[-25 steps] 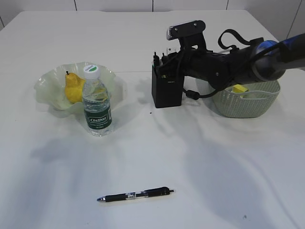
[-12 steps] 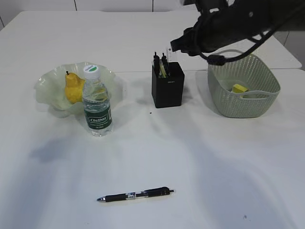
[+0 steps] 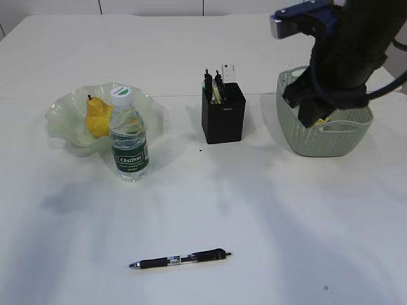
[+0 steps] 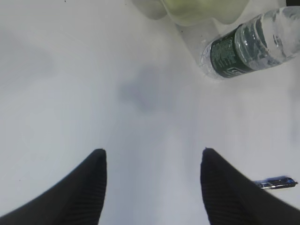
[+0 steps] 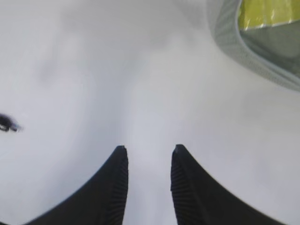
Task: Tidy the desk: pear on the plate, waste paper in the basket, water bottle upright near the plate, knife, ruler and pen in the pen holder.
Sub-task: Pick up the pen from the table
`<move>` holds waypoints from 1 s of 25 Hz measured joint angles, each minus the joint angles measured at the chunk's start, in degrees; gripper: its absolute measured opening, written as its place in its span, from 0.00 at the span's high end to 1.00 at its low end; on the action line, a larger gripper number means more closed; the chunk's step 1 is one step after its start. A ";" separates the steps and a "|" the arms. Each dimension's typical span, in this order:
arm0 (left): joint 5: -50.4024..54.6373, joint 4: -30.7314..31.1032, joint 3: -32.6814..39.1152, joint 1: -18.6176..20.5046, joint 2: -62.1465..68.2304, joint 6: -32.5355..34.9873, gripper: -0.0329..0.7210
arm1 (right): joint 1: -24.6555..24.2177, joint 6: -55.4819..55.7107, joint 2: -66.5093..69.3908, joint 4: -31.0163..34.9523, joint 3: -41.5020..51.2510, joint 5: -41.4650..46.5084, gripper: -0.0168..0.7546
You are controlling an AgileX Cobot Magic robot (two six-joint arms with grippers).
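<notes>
Item outstanding: the pen [image 3: 180, 259] lies flat on the near part of the desk [image 3: 305, 222], well apart from every other object and from both grippers. It is the only task item seen out of place.

Items in order, judged from present positions: the pear [image 3: 96, 117] sits on the plate [image 3: 63, 108] at far left. The water bottle [image 3: 130, 135] stands upright, cap up, just in front of the plate's near rim. The pen holder [image 3: 222, 114] at centre far holds several upright items; dark handles and a pale piece show above its rim, but which is the knife and which the ruler cannot be told. The basket [image 3: 324, 136] at far right contains a yellow scrap [image 5: 267, 11], taken to be the waste paper.

End effectors: the right gripper [image 5: 147, 154] has its jaws parted by a narrow gap with nothing between them, over bare desk beside the basket's rim. The left gripper [image 4: 152, 157] has its jaws spread wide and empty, over bare desk near the bottle, with the pen's tip at the right edge of its view.

Assessment: the task appears nearly complete; moving the pen to the pen holder remains.
</notes>
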 joint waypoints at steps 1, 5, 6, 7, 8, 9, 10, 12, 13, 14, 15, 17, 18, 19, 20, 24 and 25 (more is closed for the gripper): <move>-0.39 -0.33 0.00 0.00 0.00 0.00 0.36 | 0.00 -0.85 0.00 0.11 0.00 2.67 0.67; -0.63 -1.95 0.00 0.00 0.00 0.44 0.36 | 0.00 -1.79 -0.94 1.39 1.12 4.38 0.67; -0.52 -1.97 -0.14 0.00 0.00 1.37 0.36 | 0.00 -1.87 -1.50 2.04 2.21 4.38 0.67; -0.27 -2.08 -0.29 0.00 0.00 2.15 0.36 | 0.00 -1.93 -2.15 2.41 3.37 4.12 0.67; 0.12 -2.21 -0.48 0.00 0.00 3.21 0.36 | 0.00 -1.93 -2.79 2.52 4.45 3.96 0.67; 0.79 -2.34 -0.79 0.00 0.00 4.35 0.36 | 0.00 -2.01 -3.32 2.52 5.88 3.53 0.67; 1.47 -2.34 -1.26 -0.15 0.00 5.18 0.36 | 0.00 -2.01 -3.98 2.52 7.13 3.15 0.67; 2.55 -2.04 -2.04 -1.05 0.00 6.40 0.36 | 0.00 -2.01 -5.25 2.52 10.13 2.45 0.67; 2.79 -1.78 -2.47 -2.18 0.00 6.86 0.36 | 0.00 -2.07 -5.96 2.52 11.55 2.03 0.67; 2.92 -1.26 -2.80 -3.83 0.00 7.27 0.36 | 0.00 -2.07 -6.67 2.52 12.85 1.89 0.67; 2.92 -0.34 -3.24 -5.60 0.00 7.52 0.36 | 0.00 -2.07 -7.11 2.52 13.82 1.89 0.67; 2.55 2.63 -4.12 -11.05 0.00 7.80 0.36 | 0.00 -2.07 -8.34 2.52 15.75 1.89 0.67; 2.12 4.69 -4.45 -14.10 0.00 7.91 0.36 | 0.00 -2.07 -8.95 2.52 16.53 1.89 0.67; 1.54 6.79 -4.86 -16.69 0.00 8.04 0.36 | 0.00 -2.07 -9.45 2.52 17.46 1.89 0.67; 0.53 8.35 -5.10 -19.75 0.00 8.06 0.36 | 0.00 -2.07 -10.04 2.52 18.19 1.89 0.67; -3.31 13.00 -5.25 -30.05 1.07 8.28 0.36 | 0.00 -2.07 -13.13 2.52 20.29 1.81 0.67; -3.88 13.64 -5.25 -32.27 1.88 8.28 0.36 | 0.00 -2.07 -13.89 2.52 20.39 1.81 0.67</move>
